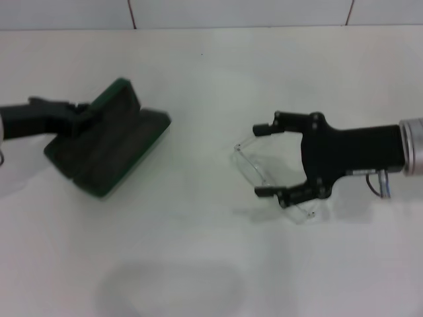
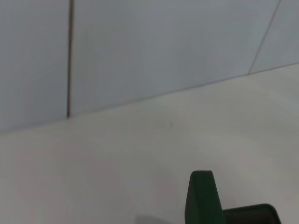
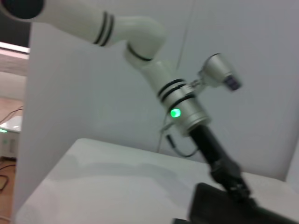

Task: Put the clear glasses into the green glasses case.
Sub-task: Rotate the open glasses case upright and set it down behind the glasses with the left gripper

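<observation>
While the left gripper (image 1: 84, 117) props the green case (image 1: 109, 142) open, its finger state unclear, the right gripper (image 1: 266, 160) spreads above the clear glasses (image 1: 254, 166), needing to go lower.

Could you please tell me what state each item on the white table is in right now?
Dark green rectangular hard glasses case: open, lid raised, nothing visible inside.
Clear transparent plastic glasses: lying on the table, outside the case, below the right gripper's fingers.
Left gripper: at the case's raised lid.
Right gripper: open, fingers spread above the glasses.
</observation>
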You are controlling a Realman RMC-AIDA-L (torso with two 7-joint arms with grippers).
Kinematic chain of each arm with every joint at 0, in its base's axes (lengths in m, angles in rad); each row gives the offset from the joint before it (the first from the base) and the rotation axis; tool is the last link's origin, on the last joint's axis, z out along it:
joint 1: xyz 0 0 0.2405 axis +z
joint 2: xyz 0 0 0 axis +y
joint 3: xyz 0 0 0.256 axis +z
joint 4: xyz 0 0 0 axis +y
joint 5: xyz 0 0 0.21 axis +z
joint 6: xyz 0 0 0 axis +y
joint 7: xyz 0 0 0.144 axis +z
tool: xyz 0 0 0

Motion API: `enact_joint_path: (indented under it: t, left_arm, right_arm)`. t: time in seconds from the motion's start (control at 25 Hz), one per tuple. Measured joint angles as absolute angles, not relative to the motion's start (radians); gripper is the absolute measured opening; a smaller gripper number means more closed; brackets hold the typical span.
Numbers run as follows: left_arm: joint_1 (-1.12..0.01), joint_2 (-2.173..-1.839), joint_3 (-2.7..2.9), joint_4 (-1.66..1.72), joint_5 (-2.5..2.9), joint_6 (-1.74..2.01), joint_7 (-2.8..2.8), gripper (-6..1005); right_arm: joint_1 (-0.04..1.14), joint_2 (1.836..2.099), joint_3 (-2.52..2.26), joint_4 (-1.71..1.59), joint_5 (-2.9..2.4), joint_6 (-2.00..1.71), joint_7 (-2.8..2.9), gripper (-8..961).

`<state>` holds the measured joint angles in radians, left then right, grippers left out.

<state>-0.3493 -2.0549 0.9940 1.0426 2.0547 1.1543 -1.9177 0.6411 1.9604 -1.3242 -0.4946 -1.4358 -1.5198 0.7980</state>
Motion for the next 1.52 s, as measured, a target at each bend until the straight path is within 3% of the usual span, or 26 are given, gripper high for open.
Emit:
enact_joint_path:
  t: [0.12, 0.44, 0.8, 0.96, 1.52]
  left_arm:
    - [-0.399, -2.045, 1.0, 1.041, 2.055, 1.156, -1.878, 220]
    - [-0.627, -2.029, 1.042, 0.89, 2.141, 1.158, -1.738, 215]
    - [-0.85, -2.067, 1.147, 0.753, 2.262, 1.149, -1.649, 213]
    - [-0.879, -2.086, 1.21, 0.753, 2.254, 1.149, -1.611, 212]
    - [-0.87, -2.097, 1.379, 0.748, 2.237, 0.986, -1.694, 260]
  right_arm:
    - [0.634, 1.966, -1.325, -0.495, -1.471, -1.552, 0.773, 888]
    - [0.588, 1.99, -1.327, -0.498, -1.499, -1.581, 0.699, 887]
    - [0.551, 2.004, -1.327, -0.496, -1.499, -1.582, 0.672, 887]
    - [0.534, 2.009, -1.325, -0.495, -1.499, -1.584, 0.661, 887]
    - [0.518, 2.012, -1.319, -0.491, -1.496, -1.566, 0.657, 887]
